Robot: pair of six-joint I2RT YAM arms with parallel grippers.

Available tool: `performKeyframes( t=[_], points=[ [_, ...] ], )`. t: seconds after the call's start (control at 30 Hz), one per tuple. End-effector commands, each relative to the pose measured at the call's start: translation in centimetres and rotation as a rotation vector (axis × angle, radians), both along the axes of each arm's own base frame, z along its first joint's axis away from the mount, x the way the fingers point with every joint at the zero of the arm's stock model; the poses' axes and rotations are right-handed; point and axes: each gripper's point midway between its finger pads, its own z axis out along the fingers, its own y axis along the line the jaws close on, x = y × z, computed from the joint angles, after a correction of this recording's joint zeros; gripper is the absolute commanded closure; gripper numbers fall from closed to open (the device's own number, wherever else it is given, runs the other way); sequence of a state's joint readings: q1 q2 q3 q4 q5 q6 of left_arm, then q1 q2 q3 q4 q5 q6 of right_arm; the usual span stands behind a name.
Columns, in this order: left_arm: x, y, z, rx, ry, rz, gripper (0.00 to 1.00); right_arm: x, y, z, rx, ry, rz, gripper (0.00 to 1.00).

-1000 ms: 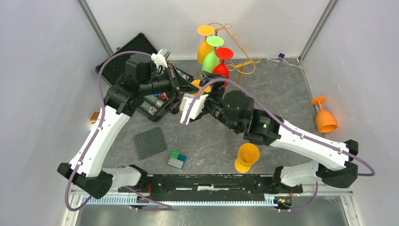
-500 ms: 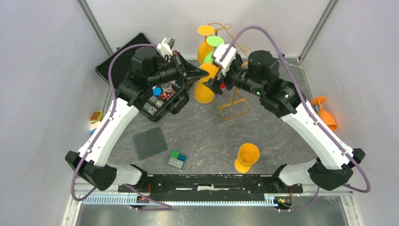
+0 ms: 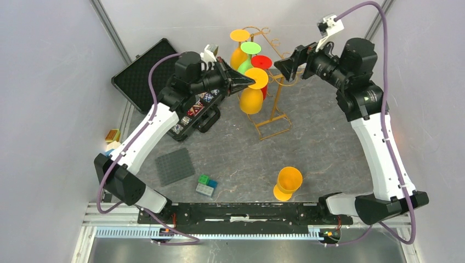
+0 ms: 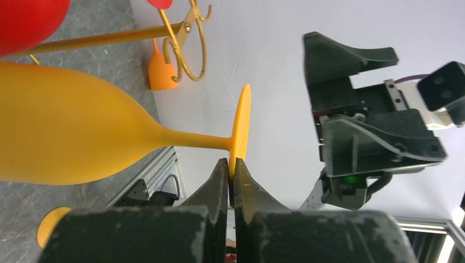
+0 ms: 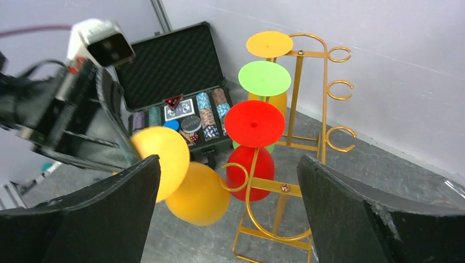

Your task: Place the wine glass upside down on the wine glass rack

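The left claw (image 3: 249, 83) is clamped on the foot rim of the orange plastic wine glass (image 3: 251, 101), held bowl-down at upper centre, just left of the gold wire rack (image 5: 296, 104). The right claw (image 3: 287, 62), jaws apart, hangs upper right.

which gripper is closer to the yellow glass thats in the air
Left. The left gripper is shut on the foot of the yellow glass; the right gripper is open, apart from it, across the rack.

White-and-black arms (image 3: 143, 130), purple cables (image 3: 383, 33)
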State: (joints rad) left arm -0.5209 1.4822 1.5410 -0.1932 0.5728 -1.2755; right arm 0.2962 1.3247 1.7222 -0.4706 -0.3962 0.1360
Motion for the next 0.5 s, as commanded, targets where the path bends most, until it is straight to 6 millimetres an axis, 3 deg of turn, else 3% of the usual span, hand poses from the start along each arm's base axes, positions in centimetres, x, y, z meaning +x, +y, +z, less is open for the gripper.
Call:
performKeyframes(
  t=[0.0, 0.47],
  points=[
    [0.3, -1.1, 0.2, -0.009, 0.011, -0.032, 0.98, -1.3, -0.5, 2.8, 0.146, -0.011, 0.022, 0.02],
    [2.7, -3.8, -0.1, -0.015, 0.027, -0.054, 0.98, -0.9, -1.4, 1.9, 0.173, 0.024, 0.016, 0.02]
  ],
)
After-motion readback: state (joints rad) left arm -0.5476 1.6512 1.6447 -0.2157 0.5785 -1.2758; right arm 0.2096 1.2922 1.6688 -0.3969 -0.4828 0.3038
